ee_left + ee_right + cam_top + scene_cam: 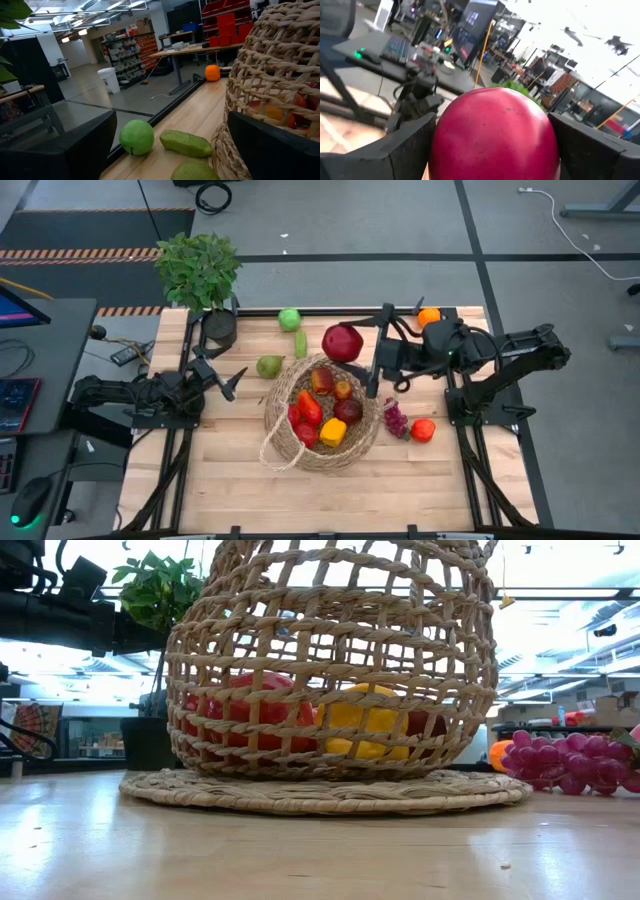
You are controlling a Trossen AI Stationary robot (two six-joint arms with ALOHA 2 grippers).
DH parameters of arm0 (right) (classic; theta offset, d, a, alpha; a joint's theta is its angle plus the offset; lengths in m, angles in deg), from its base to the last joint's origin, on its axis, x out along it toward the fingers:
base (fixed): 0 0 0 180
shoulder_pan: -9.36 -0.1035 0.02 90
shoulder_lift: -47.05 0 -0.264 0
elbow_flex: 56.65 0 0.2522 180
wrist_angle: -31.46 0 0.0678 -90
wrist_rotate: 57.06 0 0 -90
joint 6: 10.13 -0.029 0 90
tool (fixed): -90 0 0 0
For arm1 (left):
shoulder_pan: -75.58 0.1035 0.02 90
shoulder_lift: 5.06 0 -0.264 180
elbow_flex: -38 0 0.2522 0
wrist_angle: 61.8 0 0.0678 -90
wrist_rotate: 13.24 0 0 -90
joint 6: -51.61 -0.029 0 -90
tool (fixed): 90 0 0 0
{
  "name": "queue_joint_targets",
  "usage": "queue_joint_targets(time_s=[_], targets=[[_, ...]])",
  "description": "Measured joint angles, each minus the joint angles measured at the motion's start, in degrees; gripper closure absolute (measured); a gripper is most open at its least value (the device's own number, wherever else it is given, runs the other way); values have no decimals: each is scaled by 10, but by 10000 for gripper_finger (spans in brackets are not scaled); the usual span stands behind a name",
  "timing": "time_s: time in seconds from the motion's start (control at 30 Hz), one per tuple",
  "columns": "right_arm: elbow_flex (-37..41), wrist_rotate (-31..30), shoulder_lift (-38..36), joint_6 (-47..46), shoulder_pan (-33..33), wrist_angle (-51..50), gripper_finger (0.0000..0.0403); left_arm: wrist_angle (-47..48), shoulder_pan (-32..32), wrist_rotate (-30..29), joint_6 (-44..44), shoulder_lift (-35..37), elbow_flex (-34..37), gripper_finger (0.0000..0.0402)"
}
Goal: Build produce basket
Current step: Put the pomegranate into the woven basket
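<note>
The tan wicker basket (320, 418) stands mid-table with several red, orange and yellow pieces in it; it fills the low view (330, 670). My right gripper (362, 352) is shut on a big dark-red round fruit (342, 342) at the basket's far rim. My left gripper (235, 380) is open and empty to the left of the basket, close to a green pear (268, 366). A green apple (289, 319) and a green oblong piece (300, 343) lie on the table beyond the pear; both show in the left wrist view, the apple (136, 137) and the oblong piece (186, 143). My right gripper pinches the red fruit by two opposite sides (445, 145) between its two fingers (405, 150). The fingers come level from the table's right. The fruit is clear of the table.
A purple grape bunch (396, 420) and a red-orange fruit (423, 430) lie right of the basket. An orange (428, 316) lies at the far right. A potted plant (198, 268) and a dark pot (218, 328) stand at the far left corner.
</note>
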Motion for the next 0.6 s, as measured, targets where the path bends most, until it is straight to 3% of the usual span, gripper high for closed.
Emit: queue_joint_targets(time_s=[0.33,0.6], targets=[[1,-5,24,34,-32,33,26,-1,0,0,0,0,0,14],[-2,-36,39,25,-39,121,25,1,0,0,0,0,0,14]])
